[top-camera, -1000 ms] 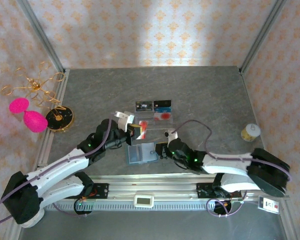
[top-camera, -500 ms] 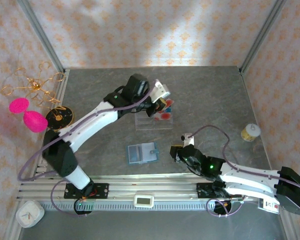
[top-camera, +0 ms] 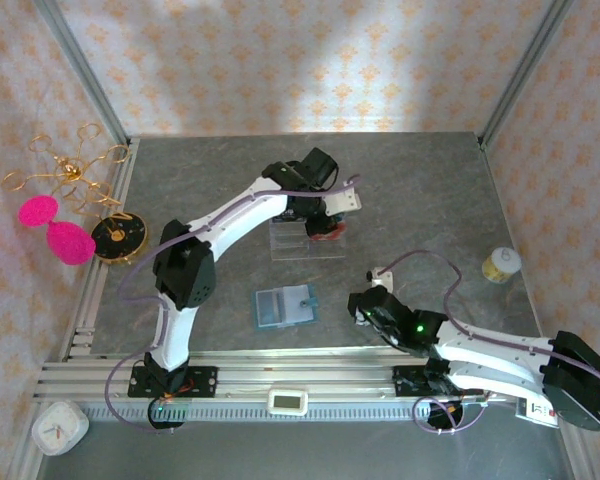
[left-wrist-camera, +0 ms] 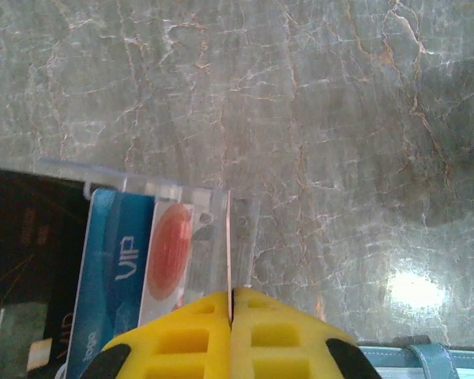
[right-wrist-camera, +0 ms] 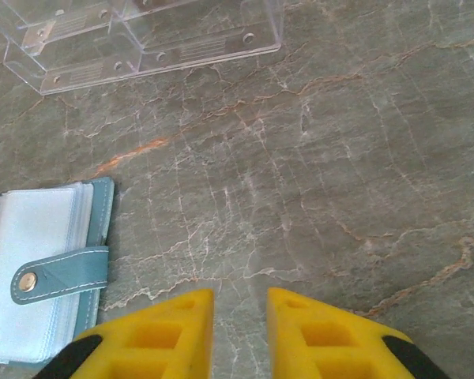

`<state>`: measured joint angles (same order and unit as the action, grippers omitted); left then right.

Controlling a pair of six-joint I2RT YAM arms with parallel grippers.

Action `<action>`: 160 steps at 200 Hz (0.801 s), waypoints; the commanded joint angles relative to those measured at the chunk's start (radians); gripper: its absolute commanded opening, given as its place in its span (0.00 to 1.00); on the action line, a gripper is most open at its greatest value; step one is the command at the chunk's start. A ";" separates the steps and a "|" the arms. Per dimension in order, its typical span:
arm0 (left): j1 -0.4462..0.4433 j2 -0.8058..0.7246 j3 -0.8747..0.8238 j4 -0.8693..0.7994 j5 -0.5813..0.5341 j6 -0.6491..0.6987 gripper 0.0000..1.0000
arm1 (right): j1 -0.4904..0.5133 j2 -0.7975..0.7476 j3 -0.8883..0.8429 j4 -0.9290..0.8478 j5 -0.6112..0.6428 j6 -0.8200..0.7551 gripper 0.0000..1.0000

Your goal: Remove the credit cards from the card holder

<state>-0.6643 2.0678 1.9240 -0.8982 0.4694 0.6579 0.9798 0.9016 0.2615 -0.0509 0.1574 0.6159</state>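
Left tool (left-wrist-camera: pixel 231 298): out over the far-middle of the counter (top-camera: pixel 420 180), at the clear tray (left-wrist-camera: pixel 142 185). Yellow fingers pressed together on a thin pale card (left-wrist-camera: pixel 229 237), seen edge-on and standing upright above the tray's right end.
Right tool (right-wrist-camera: pixel 240 296): low over the near part of the counter, pointing away from the base. A narrow gap between its fingers with bare stone showing through, nothing held.
Card holder (top-camera: pixel 282 307): lies open and flat on the counter, near-middle, lighter blue inside facing up. Its teal strap with a metal snap sticks out on the right side. It is just left of the right tool and not touching it, and well apart from the tray.
Cards in tray: three side by side in the left wrist view. Black card (left-wrist-camera: pixel 24 260) is leftmost, then a blue card (left-wrist-camera: pixel 114 268) with white lettering, then a pale card with a red patch (left-wrist-camera: pixel 170 257), nearest the pinched card.
Tray: clear plastic, beyond the card holder. The near compartments look bare in the right wrist view.
Right edge of counter: small pale yellow jar (top-camera: pixel 500 264), well away from both tools.
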 commanded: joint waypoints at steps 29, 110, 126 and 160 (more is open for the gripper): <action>-0.060 0.019 0.010 0.019 -0.150 0.020 0.00 | -0.016 0.037 0.026 -0.004 0.012 -0.016 0.23; -0.050 0.026 -0.035 0.093 -0.177 0.051 0.00 | -0.020 0.014 0.020 -0.018 0.021 -0.013 0.23; -0.044 0.029 -0.048 0.097 -0.176 0.058 0.00 | -0.020 0.011 0.019 -0.017 0.026 -0.012 0.23; -0.037 0.030 -0.062 0.099 -0.172 0.079 0.00 | -0.021 0.024 0.018 -0.012 0.025 -0.012 0.22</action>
<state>-0.7113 2.0823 1.8763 -0.8082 0.3084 0.7029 0.9657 0.9249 0.2619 -0.0528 0.1577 0.6083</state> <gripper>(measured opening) 0.041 0.226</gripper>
